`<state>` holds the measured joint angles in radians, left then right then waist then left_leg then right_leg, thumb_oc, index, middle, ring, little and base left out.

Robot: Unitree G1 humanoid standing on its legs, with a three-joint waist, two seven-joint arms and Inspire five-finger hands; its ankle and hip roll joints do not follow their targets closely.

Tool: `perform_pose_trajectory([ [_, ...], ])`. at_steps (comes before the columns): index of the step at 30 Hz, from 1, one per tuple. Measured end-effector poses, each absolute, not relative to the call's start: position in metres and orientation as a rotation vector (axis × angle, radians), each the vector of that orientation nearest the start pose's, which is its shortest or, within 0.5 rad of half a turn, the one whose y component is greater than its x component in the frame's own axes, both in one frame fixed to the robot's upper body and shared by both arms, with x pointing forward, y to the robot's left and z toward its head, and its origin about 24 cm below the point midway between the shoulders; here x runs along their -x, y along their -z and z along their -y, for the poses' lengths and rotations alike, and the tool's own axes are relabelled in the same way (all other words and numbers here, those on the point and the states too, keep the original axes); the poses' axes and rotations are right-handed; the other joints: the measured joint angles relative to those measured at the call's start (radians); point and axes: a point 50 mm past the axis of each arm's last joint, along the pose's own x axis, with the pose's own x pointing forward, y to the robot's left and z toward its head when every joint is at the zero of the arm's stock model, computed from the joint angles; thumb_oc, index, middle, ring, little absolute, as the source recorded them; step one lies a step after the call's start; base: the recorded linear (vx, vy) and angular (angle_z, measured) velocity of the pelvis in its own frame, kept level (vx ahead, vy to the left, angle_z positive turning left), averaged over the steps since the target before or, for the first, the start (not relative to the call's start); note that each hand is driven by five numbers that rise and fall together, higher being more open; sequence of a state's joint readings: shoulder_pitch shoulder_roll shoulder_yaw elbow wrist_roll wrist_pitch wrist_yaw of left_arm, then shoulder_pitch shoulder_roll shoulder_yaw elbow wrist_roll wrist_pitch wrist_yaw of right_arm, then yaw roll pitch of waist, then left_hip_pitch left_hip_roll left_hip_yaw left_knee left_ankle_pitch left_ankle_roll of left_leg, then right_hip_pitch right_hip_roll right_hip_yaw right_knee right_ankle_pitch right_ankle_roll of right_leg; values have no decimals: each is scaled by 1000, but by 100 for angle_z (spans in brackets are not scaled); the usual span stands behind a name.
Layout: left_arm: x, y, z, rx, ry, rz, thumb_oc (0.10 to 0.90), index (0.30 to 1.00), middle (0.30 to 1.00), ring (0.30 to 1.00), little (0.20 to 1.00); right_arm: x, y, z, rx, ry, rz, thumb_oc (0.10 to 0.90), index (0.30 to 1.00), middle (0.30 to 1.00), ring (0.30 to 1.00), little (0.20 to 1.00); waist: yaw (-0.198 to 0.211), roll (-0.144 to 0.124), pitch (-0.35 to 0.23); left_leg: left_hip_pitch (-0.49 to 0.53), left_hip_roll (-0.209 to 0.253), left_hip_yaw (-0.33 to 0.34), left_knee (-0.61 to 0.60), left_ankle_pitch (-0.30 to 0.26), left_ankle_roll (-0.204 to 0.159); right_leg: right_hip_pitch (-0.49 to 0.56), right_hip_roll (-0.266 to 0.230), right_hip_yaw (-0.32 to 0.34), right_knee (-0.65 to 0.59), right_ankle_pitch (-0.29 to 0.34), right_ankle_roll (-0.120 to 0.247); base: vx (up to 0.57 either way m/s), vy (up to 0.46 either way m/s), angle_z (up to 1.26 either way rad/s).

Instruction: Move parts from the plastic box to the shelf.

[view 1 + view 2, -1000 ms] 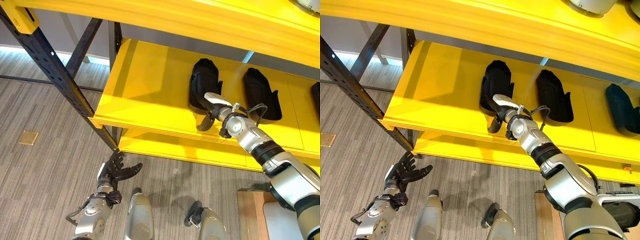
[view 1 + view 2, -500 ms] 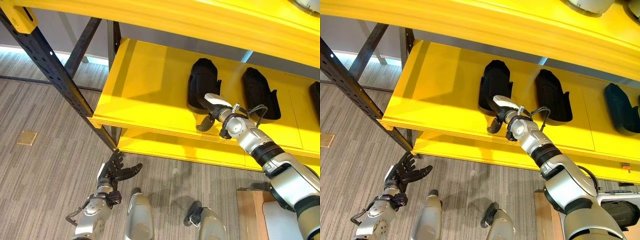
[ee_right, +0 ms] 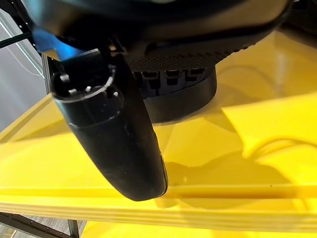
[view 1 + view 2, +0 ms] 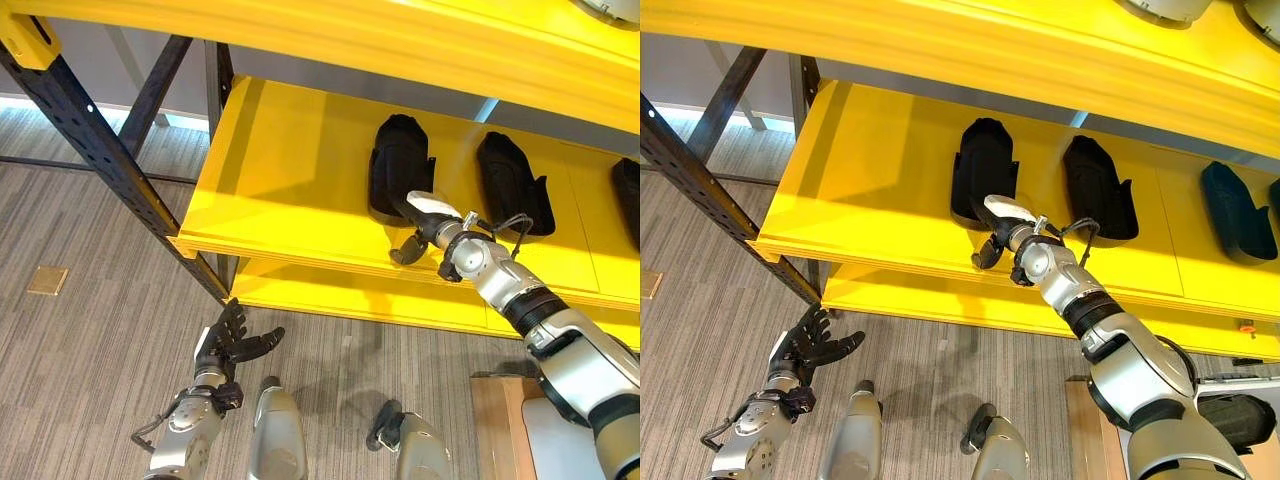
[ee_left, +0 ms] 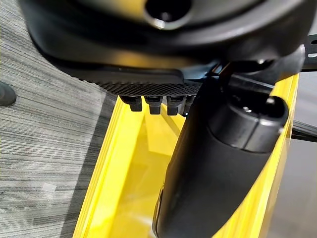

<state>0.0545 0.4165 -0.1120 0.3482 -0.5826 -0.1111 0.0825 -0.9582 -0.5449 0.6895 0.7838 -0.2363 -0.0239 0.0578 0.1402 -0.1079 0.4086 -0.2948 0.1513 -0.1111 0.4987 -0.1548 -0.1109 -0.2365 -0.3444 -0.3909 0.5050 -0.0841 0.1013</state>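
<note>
The right hand is reaching onto the yellow shelf in the middle of the frame, its fingers resting against the near end of a black part; whether they are gripping it, I cannot tell. A second black part is lying to its right. The left hand is hanging at lower left over the grey floor, fingers spread and holding nothing.

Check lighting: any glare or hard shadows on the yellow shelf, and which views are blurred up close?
Left eye view: pale glare patch on the shelf, shade under the board above. Right wrist view: the right hand is soft up close, its shadow on the yellow board. Left wrist view: the left hand looms blurred.
</note>
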Motion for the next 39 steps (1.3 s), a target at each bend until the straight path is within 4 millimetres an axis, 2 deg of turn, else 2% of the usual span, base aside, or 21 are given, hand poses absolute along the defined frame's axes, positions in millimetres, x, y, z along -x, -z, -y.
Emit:
perform_pose_trajectory([
  [16,-221,25,-244,127,-180,-309,900,1000,1000,1000,1000,-393,-138,163,1206,-320,60,900,1000,1000,1000,1000,-1,0,0,0,0,8,-1,-1,1,-6,0,8,1,0,0,0,0,0],
  [39,-221,26,-245,127,-185,-312,900,1000,1000,1000,1000,-391,-137,181,1210,-275,29,900,1000,1000,1000,1000,-1,-1,1,-2,1,10,-2,-1,2,-11,0,11,1,0,1,0,0,0],
])
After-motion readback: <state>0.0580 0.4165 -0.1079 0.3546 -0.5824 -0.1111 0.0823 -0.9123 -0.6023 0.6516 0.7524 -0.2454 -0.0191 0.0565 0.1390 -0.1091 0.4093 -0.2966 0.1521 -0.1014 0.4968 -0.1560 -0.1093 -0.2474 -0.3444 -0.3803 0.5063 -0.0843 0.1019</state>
